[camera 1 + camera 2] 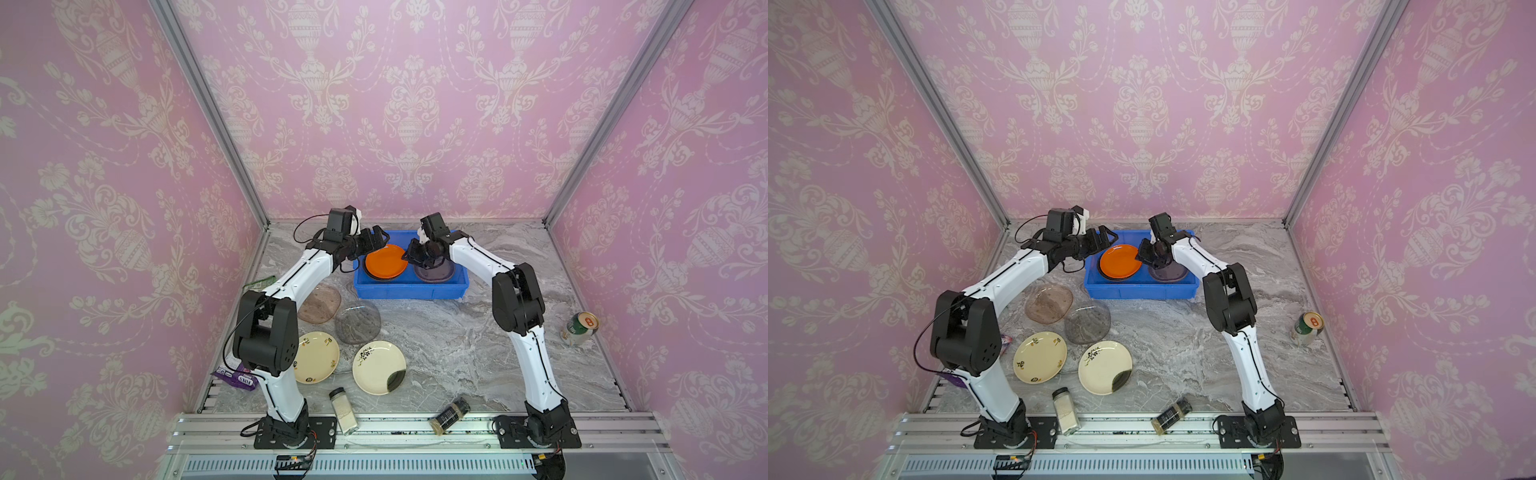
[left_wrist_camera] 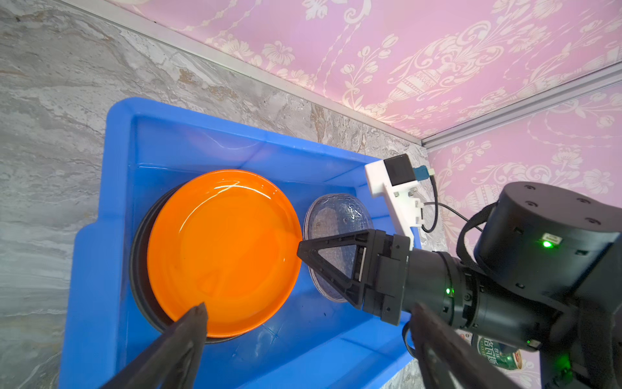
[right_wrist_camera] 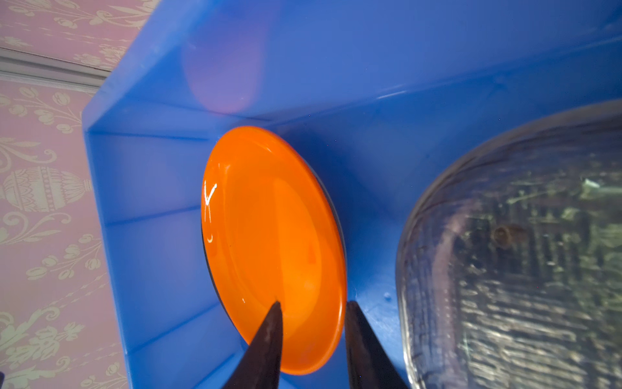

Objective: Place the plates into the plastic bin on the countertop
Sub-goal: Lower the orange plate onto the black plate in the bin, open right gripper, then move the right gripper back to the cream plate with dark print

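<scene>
Orange plate (image 3: 269, 235) lies atop a black plate (image 2: 138, 262) in the blue bin (image 2: 235, 144) at the surface's (image 1: 457, 353) far edge. Right pincer (image 3: 312, 303), narrowly parted, straddles its rim; left pincer (image 2: 309, 305) hangs wide above the bin.

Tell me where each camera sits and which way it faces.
Top views: high at the front, looking down toward the back wall; both arms show whole.
Left wrist: on the left arm, facing into the plastic bin; its fingers and the right gripper show.
Right wrist: low over the bin, facing the orange plate; its fingers show.
Both wrist views share the orange plate.
</scene>
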Robot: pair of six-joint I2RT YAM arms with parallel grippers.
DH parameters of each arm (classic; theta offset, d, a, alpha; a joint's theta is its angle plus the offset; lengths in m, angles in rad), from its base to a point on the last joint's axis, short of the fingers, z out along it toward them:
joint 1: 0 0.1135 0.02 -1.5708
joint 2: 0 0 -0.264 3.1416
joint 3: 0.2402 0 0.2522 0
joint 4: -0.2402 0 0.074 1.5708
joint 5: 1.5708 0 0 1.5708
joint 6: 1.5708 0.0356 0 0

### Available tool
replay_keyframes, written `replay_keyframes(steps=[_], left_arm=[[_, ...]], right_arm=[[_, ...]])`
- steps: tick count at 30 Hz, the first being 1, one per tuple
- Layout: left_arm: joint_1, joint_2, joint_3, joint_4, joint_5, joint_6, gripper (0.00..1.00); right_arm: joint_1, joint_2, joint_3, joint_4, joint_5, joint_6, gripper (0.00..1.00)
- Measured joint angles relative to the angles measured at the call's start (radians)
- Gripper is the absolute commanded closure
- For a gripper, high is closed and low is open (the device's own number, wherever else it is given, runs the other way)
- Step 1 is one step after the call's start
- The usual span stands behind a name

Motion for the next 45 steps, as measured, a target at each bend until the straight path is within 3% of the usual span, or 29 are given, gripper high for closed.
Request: replay_keyframes(steps=[6, 15, 21, 28, 33, 40, 45], left_arm=[[0.0, -0.015, -0.014, -0.002, 0.0, 0.0, 0.04], [0.0, -0.017, -0.016, 0.001, 0.0, 0.0, 0.04], [0.0, -0.017, -0.016, 0.002, 0.0, 0.0, 0.04], [-0.006, -0.038, -0.034, -0.005, -0.004, 0.024, 0.04], [-0.023, -0.058, -0.044, -0.003, -0.006, 0.039, 0.04], [-0.051, -0.082, -0.058, -0.011, 0.003, 0.054, 0.04], [-0.069, -0.171, -0.117, -0.034, 0.049, 0.065, 0.03]], right_arm=[[0.011, 0.006, 0.032, -0.005, -0.003, 0.002, 0.76], [0.025, 0.003, 0.041, 0.01, -0.026, -0.004, 0.8], [0.024, -0.161, -0.215, 0.166, -0.101, 0.001, 0.77], [0.024, -0.591, -0.514, 0.326, -0.19, -0.048, 0.69], [0.025, -0.805, -0.719, 0.37, -0.272, -0.106, 0.62], [0.068, -0.848, -1.027, 0.333, -0.36, -0.14, 0.63], [0.113, -0.869, -1.155, 0.328, -0.405, -0.131, 0.62]])
